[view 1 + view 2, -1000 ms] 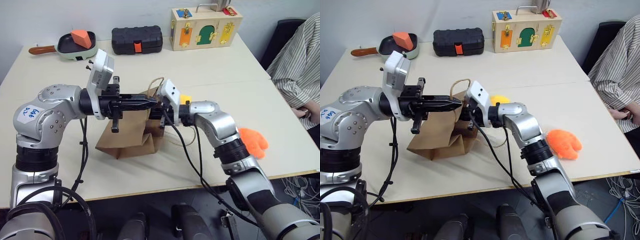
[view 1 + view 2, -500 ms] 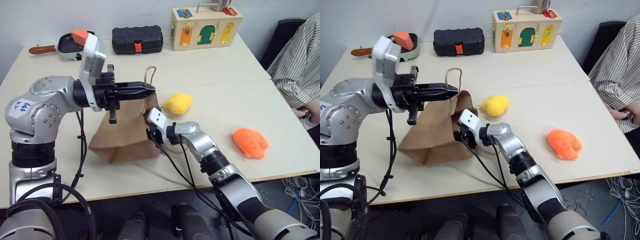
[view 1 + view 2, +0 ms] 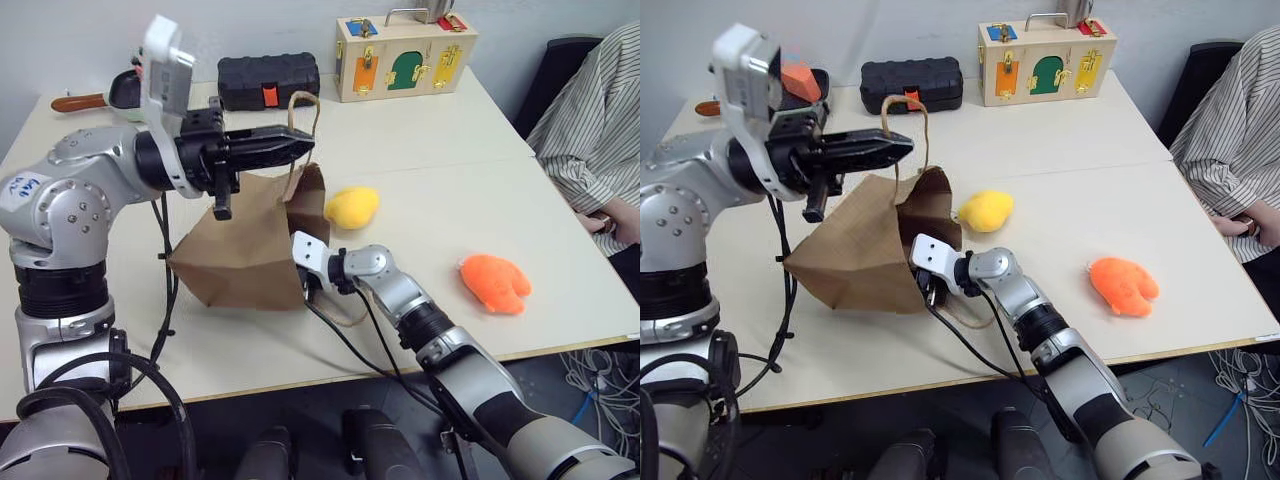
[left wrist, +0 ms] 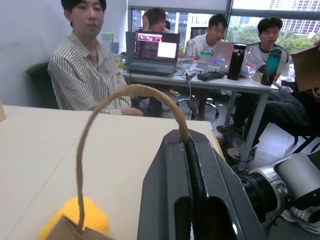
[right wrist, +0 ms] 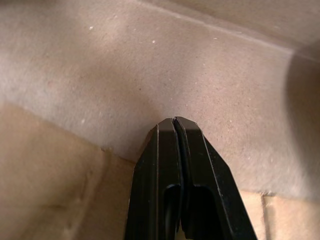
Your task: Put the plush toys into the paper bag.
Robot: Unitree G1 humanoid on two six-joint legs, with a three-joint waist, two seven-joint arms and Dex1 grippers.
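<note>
The brown paper bag (image 3: 240, 250) lies tilted on the table with its mouth lifted toward the right. My left gripper (image 3: 300, 145) is shut on one twisted cord handle (image 4: 100, 107) and holds it up above the bag. My right gripper (image 5: 175, 120) is shut with nothing between its fingers. It reaches into the bag's mouth low down, its tips against the inner paper. The yellow plush toy (image 3: 352, 207) rests on the table just right of the bag. The orange plush toy (image 3: 494, 283) lies farther right, near the table's front edge.
At the back of the table stand a black ribbed case (image 3: 268, 80), a wooden latch box (image 3: 405, 55) and a pan (image 3: 805, 85) holding an orange wedge. A person in a striped shirt (image 3: 600, 130) sits at the table's right side.
My left gripper has lifted the handle higher, raising the bag's mouth. My right gripper has dropped from beside the handle down into the bag's opening.
</note>
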